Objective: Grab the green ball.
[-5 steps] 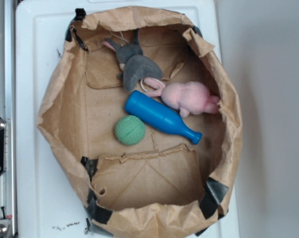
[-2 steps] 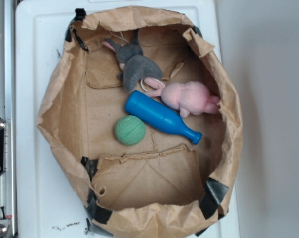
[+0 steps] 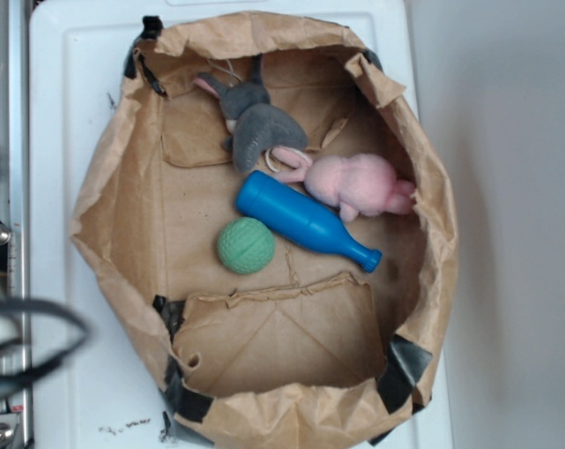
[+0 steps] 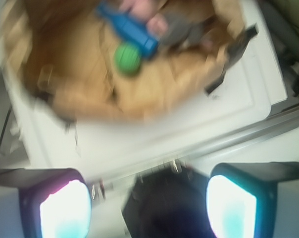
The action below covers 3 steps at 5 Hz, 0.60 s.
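Resting beside the blue bottle (image 3: 304, 224), the green ball (image 3: 246, 245) (round, axis-free) lies free; gripper (image 4: 148, 203) seemingly spread.

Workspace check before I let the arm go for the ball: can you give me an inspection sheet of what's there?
Surface: white tray-like table top, with a rolled-down brown paper bag on it.
Job's things: green ball on the bag floor, right beside the blue bottle toy; untouched.
Clutter: the bottle toy, a grey plush rabbit and a pink plush toy, all inside the bag.
Grippers: gripper open in the blurred wrist view, fingers apart, outside the bag and well off the ball.
Cables: blurred dark loops at the left edge.
Surroundings: metal rail on the left, plain grey surface on the right.
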Each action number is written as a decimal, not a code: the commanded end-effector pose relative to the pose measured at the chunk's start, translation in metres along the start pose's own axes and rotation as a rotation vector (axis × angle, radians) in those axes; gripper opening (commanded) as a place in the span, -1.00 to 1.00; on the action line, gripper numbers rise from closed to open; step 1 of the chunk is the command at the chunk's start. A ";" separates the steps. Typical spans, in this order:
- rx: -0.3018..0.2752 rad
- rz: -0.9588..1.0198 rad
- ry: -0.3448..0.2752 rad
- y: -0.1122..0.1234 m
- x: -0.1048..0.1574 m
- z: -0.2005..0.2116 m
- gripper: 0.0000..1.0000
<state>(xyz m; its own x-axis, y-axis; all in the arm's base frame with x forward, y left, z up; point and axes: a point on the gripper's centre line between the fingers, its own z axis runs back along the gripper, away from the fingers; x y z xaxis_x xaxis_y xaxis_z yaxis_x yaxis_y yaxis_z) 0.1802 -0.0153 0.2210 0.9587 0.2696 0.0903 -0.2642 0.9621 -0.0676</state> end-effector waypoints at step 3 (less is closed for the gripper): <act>-0.116 0.500 -0.242 -0.005 0.126 -0.013 1.00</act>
<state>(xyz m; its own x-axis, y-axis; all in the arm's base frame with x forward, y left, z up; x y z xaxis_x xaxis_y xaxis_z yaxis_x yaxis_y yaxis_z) 0.3058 0.0009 0.2009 0.6876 0.6967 0.2046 -0.6566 0.7169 -0.2343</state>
